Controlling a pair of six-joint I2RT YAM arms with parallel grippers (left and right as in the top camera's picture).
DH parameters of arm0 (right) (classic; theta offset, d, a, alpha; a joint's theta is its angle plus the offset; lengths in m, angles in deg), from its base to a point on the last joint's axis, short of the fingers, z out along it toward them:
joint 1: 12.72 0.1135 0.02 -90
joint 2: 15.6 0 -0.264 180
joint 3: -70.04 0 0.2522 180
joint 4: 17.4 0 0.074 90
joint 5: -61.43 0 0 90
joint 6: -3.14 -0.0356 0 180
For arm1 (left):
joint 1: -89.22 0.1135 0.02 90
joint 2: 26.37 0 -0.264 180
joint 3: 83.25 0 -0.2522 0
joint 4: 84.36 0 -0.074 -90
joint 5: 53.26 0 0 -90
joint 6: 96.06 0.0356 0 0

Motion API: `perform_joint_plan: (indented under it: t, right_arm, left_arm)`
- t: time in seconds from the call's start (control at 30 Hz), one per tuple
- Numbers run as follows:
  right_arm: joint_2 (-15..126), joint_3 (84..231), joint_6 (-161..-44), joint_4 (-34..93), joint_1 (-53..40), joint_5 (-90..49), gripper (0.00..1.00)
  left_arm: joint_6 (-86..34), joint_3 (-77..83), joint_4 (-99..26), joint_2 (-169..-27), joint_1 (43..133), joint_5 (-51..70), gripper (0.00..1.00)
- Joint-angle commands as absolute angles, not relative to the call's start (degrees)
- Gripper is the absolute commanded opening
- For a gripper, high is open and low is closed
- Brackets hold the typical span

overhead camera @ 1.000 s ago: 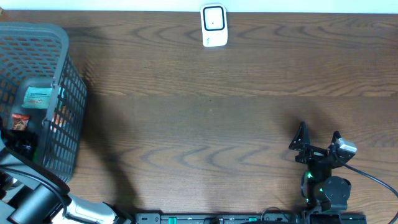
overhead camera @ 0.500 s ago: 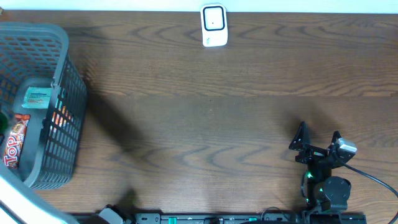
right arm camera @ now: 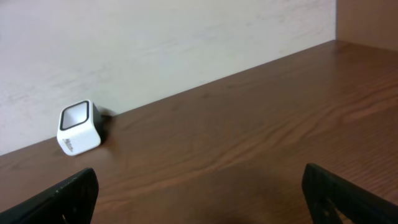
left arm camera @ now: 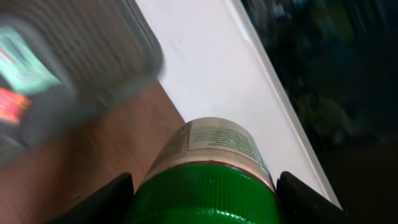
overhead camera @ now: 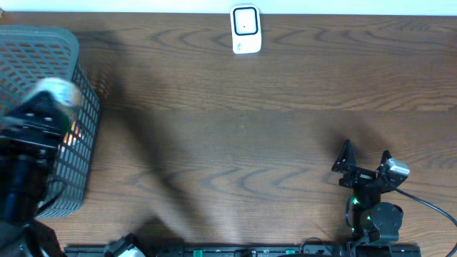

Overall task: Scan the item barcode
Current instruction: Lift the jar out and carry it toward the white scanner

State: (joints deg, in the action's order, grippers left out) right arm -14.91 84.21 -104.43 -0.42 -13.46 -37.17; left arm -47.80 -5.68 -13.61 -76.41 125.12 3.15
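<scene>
Green-capped jar (left arm camera: 214, 146) sits clamped in the left gripper (left arm camera: 205, 202), held above the mesh basket (overhead camera: 82, 143) at the table's left end: picked, not yet scanned. The right gripper (overhead camera: 365, 153) rests near the front edge, fingers spread wide. Bare wood lies open across to the scanner (overhead camera: 245, 30) by the far wall.

the basket (overhead camera: 80, 93) stands at the left edge of the worktop (overhead camera: 235, 143); the scanner (overhead camera: 245, 30) sits mid-way along the far edge, well apart from it; the left end effector (left arm camera: 204, 198) hangs over the basket, a bottle (left arm camera: 214, 146) between its fingers; the right end effector (overhead camera: 365, 163) sits near right
</scene>
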Motion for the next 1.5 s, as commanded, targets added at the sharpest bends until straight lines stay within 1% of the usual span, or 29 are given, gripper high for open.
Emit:
perform_joint_plan:
  t: [0.0,0.33,0.47,0.63,0.93,1.2,1.37,1.47]
  right_arm:
    - [-15.22,84.12,-104.62,-0.20,-13.39,-37.28,0.99]
    - [-15.22,84.12,-104.62,-0.20,-13.39,-37.28,0.99]
    - [-15.22,84.12,-104.62,-0.20,-13.39,-37.28,0.99]
    - [-15.22,84.12,-104.62,-0.20,-13.39,-37.28,0.99]
    - [-15.22,84.12,-104.62,-0.20,-13.39,-37.28,0.99]
    - [-15.22,84.12,-104.62,-0.20,-13.39,-37.28,0.99]
    - [-15.22,84.12,-104.62,-0.20,-13.39,-37.28,0.99]
    - [-15.22,84.12,-104.62,-0.20,-13.39,-37.28,0.99]
  left_arm:
    - [-49.90,-4.69,-13.93,-77.17,119.83,0.53,0.59]
    - [-49.90,2.22,-13.96,-84.50,103.33,10.54,0.60]
    - [-49.94,5.38,-14.33,-90.48,95.60,15.20,0.60]
    - [-53.18,6.72,-14.94,-100.21,85.93,23.57,0.59]
    - [-60.21,6.72,-22.46,-116.28,70.85,32.96,0.60]
    - [-65.05,6.72,-27.94,-128.01,61.61,39.37,0.59]
    - [-65.29,6.72,-29.10,-133.85,55.97,48.77,0.60]
    - [-70.18,6.72,-28.91,-136.01,53.28,51.08,0.60]
